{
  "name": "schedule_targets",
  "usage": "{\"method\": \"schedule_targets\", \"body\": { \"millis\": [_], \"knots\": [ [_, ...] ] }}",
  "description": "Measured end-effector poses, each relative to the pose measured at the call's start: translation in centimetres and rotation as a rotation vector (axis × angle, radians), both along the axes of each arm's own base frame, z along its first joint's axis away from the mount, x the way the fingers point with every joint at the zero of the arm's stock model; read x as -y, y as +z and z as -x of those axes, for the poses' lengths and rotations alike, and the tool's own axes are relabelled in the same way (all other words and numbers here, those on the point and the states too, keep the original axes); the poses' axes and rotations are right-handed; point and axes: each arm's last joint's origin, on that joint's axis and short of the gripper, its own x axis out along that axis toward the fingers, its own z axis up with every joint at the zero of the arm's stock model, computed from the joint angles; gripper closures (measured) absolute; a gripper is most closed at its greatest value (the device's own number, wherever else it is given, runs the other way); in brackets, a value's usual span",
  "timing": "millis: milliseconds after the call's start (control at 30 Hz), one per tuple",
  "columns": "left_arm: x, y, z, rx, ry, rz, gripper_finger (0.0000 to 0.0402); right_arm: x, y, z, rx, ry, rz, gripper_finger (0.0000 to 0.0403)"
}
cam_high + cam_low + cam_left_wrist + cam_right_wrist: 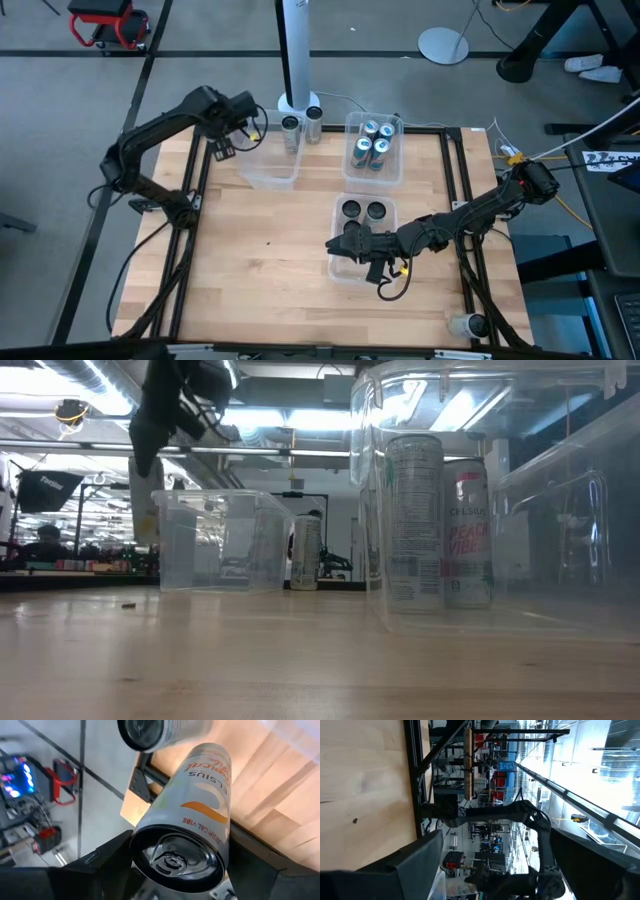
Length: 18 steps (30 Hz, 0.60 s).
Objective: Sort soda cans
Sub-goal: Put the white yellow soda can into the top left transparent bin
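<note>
My left gripper (248, 130) is over the table's far left part, beside a clear bin (270, 162) with one can in it, and is shut on a silver can with orange lettering (200, 805). One can stands on its base at the far edge. Several blue-and-silver cans (373, 148) stand in the far clear bin. Three dark-topped cans (363, 210) stand in the middle bin (340, 272). My right gripper (342, 246) hangs over that bin's near half, open and empty, and it also shows in the right wrist view (490, 870). My left gripper pinches the silver can between its two fingers (102, 865), on the can's side wall near its tab end (150, 827). The can is lifted clear and tilted, its tab end toward the wrist and its body reaching away from the fingers.
The left bin (215, 540) has a can (305, 550) inside it in the low view. The near bin with its cans (415, 520) fills that view's right. A white pole base (298, 100) stands behind the far edge. Black frame rails run along the table's sides.
</note>
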Motion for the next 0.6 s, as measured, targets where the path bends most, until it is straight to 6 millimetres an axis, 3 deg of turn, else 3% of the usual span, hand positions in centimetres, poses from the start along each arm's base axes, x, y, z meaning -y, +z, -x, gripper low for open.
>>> {"method": "schedule_targets", "body": {
  "millis": [600],
  "knots": [
    [3.7,4.8,0.1,0.063,-0.163,-0.232,0.0139,0.0,0.0,0.0,0.001,-0.001,0.0,0.0038]
  ]
}}
